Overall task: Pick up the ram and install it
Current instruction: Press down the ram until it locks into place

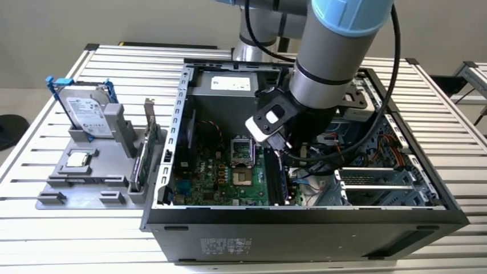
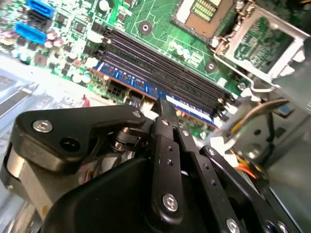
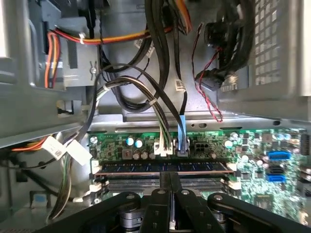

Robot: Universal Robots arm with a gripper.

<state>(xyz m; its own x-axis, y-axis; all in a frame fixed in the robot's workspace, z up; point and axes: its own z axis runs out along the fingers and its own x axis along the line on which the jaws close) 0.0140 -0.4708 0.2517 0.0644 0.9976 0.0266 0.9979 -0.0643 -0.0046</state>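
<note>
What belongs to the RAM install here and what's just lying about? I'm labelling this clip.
Job in hand:
- the ram, sitting in a slot
- gripper, at the ram
- memory slots
- computer case

Lying about:
- hard drive
- upright green card
- grey holder carrying both

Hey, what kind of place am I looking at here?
Probably a robotics lab bench for computer assembly: an open desktop PC case lies on a slatted aluminium table, beside a grey fixture holding a hard drive, with a robot arm reaching inside.
</note>
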